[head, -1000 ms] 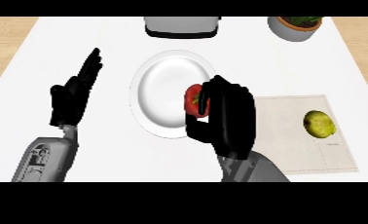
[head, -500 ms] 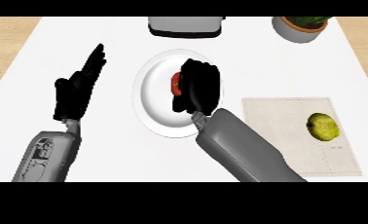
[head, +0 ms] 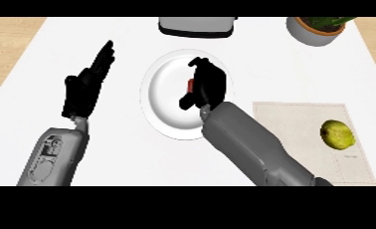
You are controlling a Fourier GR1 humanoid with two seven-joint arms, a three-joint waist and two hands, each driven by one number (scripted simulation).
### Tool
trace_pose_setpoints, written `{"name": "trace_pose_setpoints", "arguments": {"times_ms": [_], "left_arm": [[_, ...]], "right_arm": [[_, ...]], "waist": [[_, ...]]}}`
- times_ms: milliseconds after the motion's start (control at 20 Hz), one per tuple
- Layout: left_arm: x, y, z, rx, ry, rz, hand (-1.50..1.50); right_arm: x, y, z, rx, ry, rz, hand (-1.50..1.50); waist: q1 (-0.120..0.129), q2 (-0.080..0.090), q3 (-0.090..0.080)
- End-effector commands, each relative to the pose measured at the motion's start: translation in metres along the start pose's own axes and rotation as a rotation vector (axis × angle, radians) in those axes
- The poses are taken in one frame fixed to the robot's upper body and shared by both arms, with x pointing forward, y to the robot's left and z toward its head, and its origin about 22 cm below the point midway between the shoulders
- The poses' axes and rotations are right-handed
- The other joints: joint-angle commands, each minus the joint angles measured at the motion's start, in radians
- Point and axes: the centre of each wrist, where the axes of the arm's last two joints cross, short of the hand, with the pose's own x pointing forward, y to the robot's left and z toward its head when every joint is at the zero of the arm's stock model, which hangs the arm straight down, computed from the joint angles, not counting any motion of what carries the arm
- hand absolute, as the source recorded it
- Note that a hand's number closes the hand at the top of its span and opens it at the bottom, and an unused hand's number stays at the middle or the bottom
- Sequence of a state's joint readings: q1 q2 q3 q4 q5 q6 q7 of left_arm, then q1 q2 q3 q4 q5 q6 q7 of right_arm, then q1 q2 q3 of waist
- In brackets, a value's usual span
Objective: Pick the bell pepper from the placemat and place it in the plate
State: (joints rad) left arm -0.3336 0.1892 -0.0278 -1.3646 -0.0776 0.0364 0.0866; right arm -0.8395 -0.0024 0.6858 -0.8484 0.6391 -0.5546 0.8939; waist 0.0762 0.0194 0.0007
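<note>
The right hand hovers over the white plate, fingers curled round the bell pepper — only a red sliver shows at its left edge. If the fingers release while the pepper sits off-centre or above the plate, it might roll toward the rim and onto the desk. The pepper looks small, red and smooth, mostly hidden. The left hand rests open at the left

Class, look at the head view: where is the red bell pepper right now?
The bell pepper is over the white plate at the counter's middle, mostly hidden inside the right hand curled round it, left of the placemat.
</note>
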Motion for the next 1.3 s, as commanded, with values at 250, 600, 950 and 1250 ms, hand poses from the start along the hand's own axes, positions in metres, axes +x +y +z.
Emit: {"name": "trace_pose_setpoints", "arguments": {"times_ms": [250,600,950,1250], "left_arm": [[0.002,0.002,0.006,-0.022,0.018,0.015,0.0],[-0.015,-0.001,0.012,0.047,0.039,0.011,0.0],[-0.011,0.027,0.024,0.074,0.052,-0.012,0.0],[-0.017,0.013,0.032,0.069,0.062,-0.008,0.0]], "right_arm": [[0.001,-0.002,-0.001,-0.118,-0.051,-0.365,-1.5],[-0.017,-0.001,0.013,-0.276,0.029,-0.61,-1.5],[-0.081,-0.025,0.037,-0.371,0.025,-0.659,-1.5],[-0.147,-0.073,0.077,-0.325,0.027,-0.663,-1.5]], "waist": [[0.003,-0.006,0.002],[-0.065,-0.019,0.0],[-0.099,-0.029,0.0],[-0.092,-0.024,0.0]]}}
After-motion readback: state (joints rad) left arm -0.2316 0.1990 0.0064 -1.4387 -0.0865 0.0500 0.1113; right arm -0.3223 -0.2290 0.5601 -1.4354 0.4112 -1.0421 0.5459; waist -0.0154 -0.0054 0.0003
